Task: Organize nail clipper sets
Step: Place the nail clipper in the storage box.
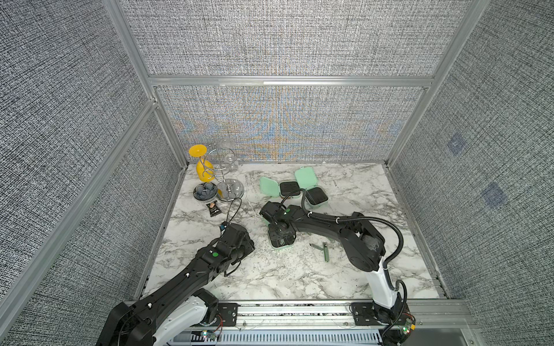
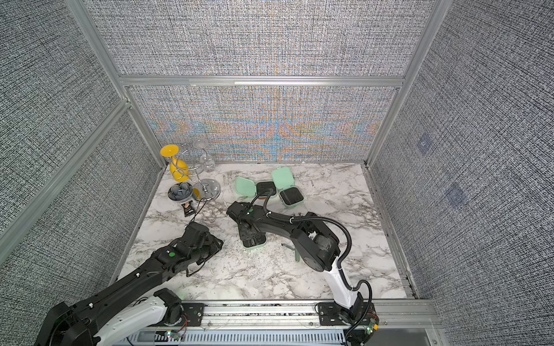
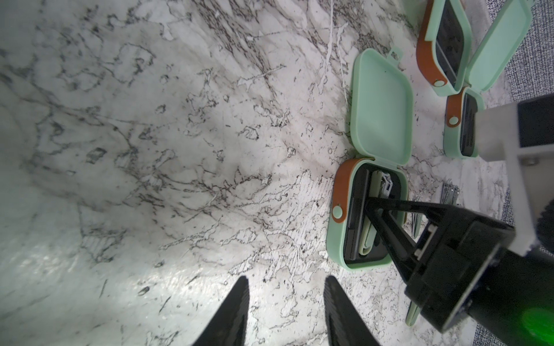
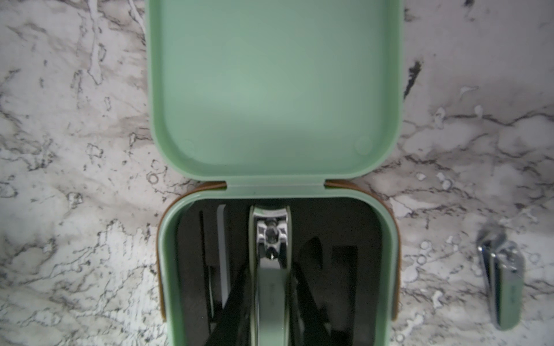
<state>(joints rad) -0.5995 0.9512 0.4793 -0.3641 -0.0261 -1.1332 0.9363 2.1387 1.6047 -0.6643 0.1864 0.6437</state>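
A mint-green case [image 1: 277,246] lies open mid-table, its lid [image 4: 275,90] flat and its black inside holding a few tools. My right gripper [image 4: 271,269] reaches down into it, shut on a nail clipper [image 4: 271,236] with a silver head and pale green lever. The left wrist view shows those fingers [image 3: 389,206] inside the case [image 3: 335,239]. Two more open cases [image 1: 289,188] [image 1: 316,196] sit behind. Loose tools [image 1: 325,251] lie right of the near case, one clipper [image 4: 503,284] among them. My left gripper [image 3: 286,279] hovers open over bare marble left of the case.
At the back left stand a yellow glass [image 1: 204,167] on a wire rack, a clear glass base [image 1: 230,188], a dark flower-shaped dish [image 1: 205,191] and a black snack packet [image 1: 214,209]. Fabric walls close in three sides of the table.
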